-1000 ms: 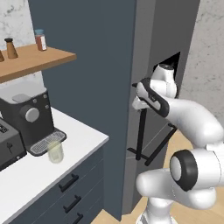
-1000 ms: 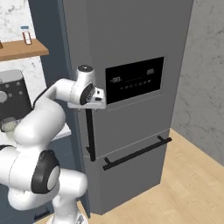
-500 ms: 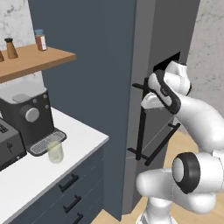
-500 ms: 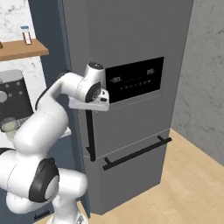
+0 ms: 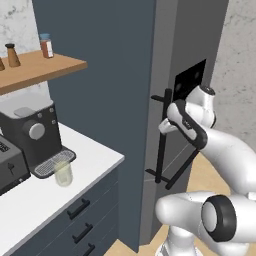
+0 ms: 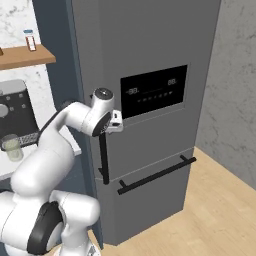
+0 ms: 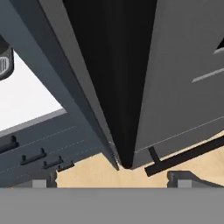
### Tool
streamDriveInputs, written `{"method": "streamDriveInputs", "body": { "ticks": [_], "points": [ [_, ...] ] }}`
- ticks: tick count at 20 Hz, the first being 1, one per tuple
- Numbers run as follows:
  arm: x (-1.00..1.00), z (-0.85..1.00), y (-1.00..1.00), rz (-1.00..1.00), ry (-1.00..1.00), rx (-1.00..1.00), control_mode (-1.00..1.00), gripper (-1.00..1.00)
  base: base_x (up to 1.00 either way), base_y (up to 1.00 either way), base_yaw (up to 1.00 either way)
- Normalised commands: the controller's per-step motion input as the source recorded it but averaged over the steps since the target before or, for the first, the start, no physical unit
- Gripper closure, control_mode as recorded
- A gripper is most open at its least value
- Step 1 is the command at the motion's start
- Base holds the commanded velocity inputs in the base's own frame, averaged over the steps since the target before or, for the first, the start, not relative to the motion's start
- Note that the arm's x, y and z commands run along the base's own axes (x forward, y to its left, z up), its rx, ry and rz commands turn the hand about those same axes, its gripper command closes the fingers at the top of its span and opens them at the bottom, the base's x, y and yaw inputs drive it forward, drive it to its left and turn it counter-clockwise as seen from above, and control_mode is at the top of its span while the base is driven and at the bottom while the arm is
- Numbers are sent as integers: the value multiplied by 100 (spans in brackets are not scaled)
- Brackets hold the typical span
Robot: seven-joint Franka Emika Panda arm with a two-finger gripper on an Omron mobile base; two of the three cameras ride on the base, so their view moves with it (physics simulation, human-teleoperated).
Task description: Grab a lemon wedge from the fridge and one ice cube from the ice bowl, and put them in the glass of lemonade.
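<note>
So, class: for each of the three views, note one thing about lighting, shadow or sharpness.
Left base view: even, soft light, and the coffee machine casts only a faint shadow on the counter. Right base view: the fridge front is flat grey with no glare, and its display panel digits are too blurred to read. Hand view: the fridge's vertical handle is near black, and edges look soft.

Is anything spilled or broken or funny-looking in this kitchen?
Nothing stands out. The fridge is shut and looks undamaged, with the open gripper up against its vertical handle. The glass of lemonade stands upright on the counter by the coffee machine, with nothing spilled around it.
</note>
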Motion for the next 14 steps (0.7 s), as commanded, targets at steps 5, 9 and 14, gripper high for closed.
{"method": "streamDriveInputs", "body": {
  "ticks": [5, 9, 14],
  "points": [
    [45, 0, -2, 0, -1, 1, -100, -100, 0, 0, 0],
    [0, -13, -15, 0, -20, 12, -100, -100, 0, 0, 0],
    [20, -7, -1, 0, -19, 9, -100, -100, 0, 0, 0]
  ]
}}
